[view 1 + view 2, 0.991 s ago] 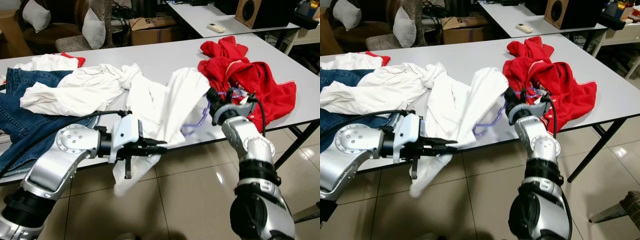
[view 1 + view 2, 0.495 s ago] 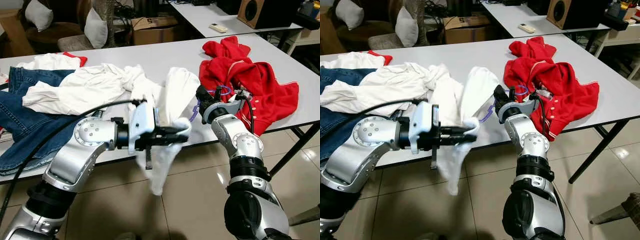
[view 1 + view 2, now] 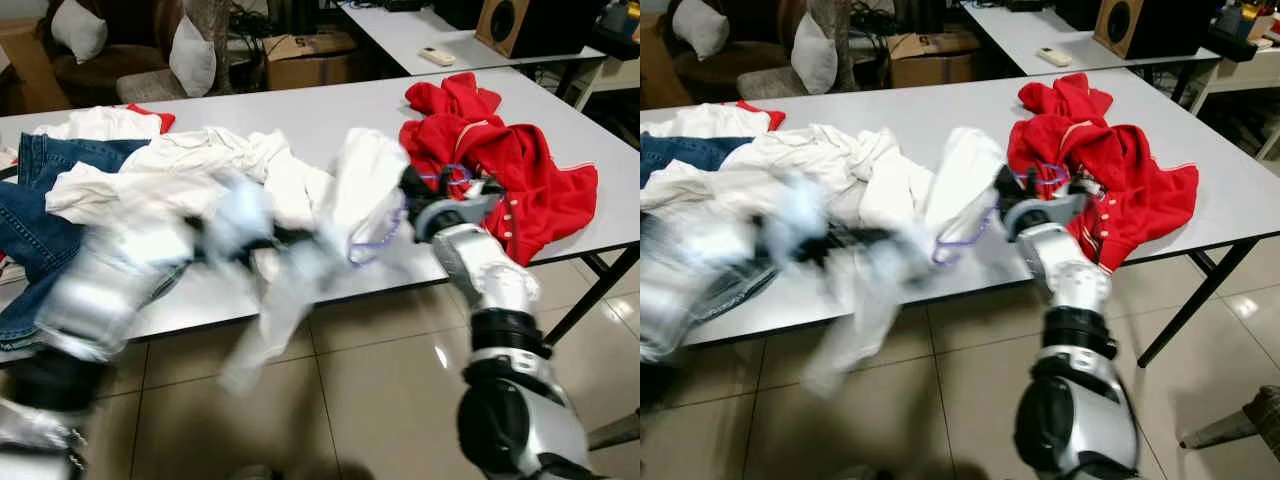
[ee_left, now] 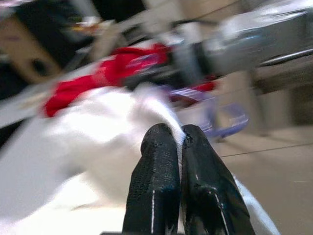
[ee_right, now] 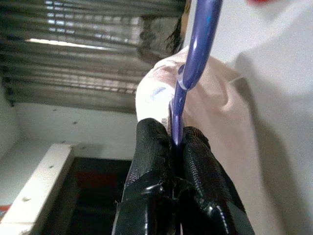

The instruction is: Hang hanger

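Grey and long, the desk (image 3: 330,105) runs across the room over a tiled floor (image 3: 380,390), with clothes heaped along it. Blue jeans (image 3: 25,215) lie at the robot's far left, partly under a pile of white clothes (image 3: 170,165). A red jacket (image 3: 510,165) is bunched up at the right end. Behind, a second desk (image 3: 440,35) carries a brown speaker (image 3: 520,22) and a small white remote (image 3: 433,56), and two pale cushions (image 3: 190,60) sit on chairs in the back corner beside a cardboard box (image 3: 300,55).

At the near edge, a white shirt (image 3: 365,185) is lifted off the desk between the two arms, its lower part trailing down past the edge toward the floor. A purple hanger (image 3: 378,235) sits against this shirt, its thin loop showing just under the raised fabric, between the shirt and the red jacket.

The right gripper (image 5: 172,142) has its fingers pressed together on the purple bar of the hanger, right beside the shirt's cloth, just in front of the red jacket. The left gripper (image 4: 177,137) is pinched tight on a fold of the white shirt, with the hanger and the red jacket blurred beyond it. From the head camera the left arm (image 3: 110,285) is a smear in front of the desk edge, too blurred to make out in detail.
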You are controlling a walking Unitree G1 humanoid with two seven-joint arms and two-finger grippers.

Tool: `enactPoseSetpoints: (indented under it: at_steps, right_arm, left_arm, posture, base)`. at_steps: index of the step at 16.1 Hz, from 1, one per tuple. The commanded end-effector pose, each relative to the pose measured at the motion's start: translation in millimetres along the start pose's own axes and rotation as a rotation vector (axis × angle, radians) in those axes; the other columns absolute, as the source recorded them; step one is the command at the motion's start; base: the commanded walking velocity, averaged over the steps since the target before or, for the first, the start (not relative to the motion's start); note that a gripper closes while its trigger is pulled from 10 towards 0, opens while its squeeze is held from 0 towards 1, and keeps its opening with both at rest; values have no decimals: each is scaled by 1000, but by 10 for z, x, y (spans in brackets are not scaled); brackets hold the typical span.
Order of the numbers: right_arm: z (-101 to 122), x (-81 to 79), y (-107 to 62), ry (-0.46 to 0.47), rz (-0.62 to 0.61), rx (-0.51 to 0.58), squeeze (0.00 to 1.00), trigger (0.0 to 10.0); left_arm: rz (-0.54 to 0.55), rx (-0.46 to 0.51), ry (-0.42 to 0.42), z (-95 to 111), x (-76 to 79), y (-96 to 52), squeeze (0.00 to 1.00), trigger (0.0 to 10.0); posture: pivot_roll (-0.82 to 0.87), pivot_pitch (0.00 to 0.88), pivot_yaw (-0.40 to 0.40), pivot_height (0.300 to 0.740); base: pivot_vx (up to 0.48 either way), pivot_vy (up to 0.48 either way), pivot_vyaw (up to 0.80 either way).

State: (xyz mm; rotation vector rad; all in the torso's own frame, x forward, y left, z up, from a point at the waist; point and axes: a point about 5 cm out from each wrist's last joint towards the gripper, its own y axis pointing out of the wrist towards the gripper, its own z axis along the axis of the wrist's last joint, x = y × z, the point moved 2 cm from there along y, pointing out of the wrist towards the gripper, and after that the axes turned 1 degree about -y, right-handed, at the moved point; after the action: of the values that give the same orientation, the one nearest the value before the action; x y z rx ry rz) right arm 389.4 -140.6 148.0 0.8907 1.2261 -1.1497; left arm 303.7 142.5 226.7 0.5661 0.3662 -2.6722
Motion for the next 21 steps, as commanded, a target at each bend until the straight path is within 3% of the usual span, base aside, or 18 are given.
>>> enactPoseSetpoints:
  at_steps: [1,3,7,11,16,21]
  right_arm:
    - [4,2,-19,-19,8,-2,0,10000]
    - [83,37,-59,3,10,29,0,10000]
    - [107,-83,-49,113,80,69,0,10000]
    - [125,-27,3,185,47,95,0,10000]
    - [149,-74,81,264,55,117,0,10000]
    - [191,-55,77,284,55,128,0,10000]
  left_arm:
    - [18,7,30,27,-56,-34,0,0]
    - [14,23,30,86,-95,-70,0,0]
    - [-110,-3,70,15,72,66,0,0]
    - [-222,23,99,46,272,186,0,0]
    - [-315,-33,150,-32,376,214,0,0]
    - [-339,-85,186,-120,377,183,0,0]
  posture:
    - [-48,0,48,740]
    - [-50,0,61,740]
    - [-54,0,79,740]
    - [-46,0,81,740]
    - [-28,0,84,740]
    - [-28,0,87,740]
  base:
    - [0,0,0]
    - [0,0,0]
    - [0,0,0]
    - [0,0,0]
    - [0,0,0]
    - [0,0,0]
